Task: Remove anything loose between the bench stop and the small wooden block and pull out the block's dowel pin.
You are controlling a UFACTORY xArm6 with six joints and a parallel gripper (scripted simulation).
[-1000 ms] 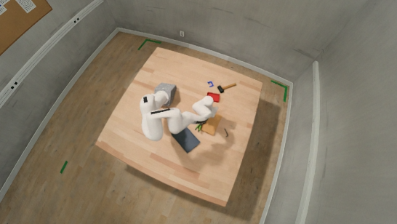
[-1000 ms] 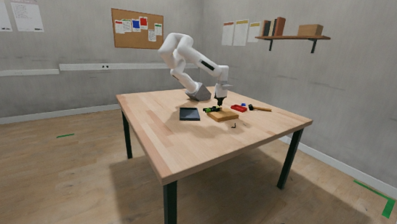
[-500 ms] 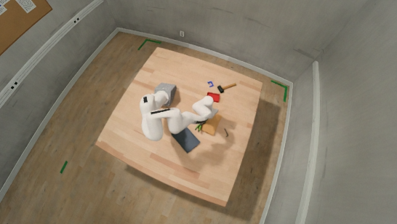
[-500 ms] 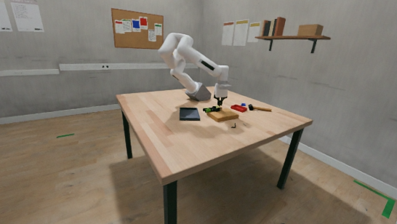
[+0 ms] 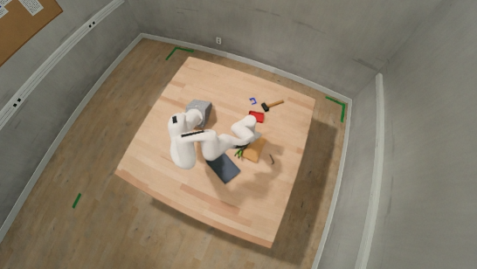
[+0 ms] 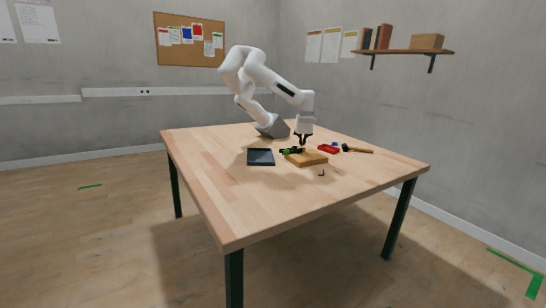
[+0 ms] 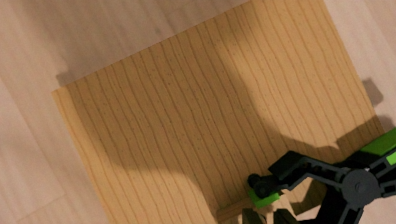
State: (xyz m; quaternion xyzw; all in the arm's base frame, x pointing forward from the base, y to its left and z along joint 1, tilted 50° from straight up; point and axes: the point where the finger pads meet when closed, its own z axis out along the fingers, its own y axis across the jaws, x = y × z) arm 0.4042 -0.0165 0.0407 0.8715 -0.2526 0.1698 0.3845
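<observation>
The tan bench board [image 6: 306,158] lies on the table right of centre and fills most of the wrist view [image 7: 210,115]. The black and green spring clamp [image 6: 291,149] sits at the board's far-left edge and also shows in the wrist view [image 7: 330,180]. My gripper [image 6: 302,141] points straight down right beside the clamp, low over the board. Its fingers are shut on something thin there, which I take to be the dowel pin. The pin and most of the small wooden block [image 7: 235,212] are hidden at the wrist view's bottom edge. In the overhead view my wrist covers the spot.
A dark flat slab [image 6: 260,156] lies left of the board. A red piece [image 6: 328,148], a small blue piece [image 5: 255,102] and a hammer [image 6: 357,148] lie beyond it. A small dark tool [image 6: 321,173] lies in front of the board. My grey base [image 5: 198,109] is behind.
</observation>
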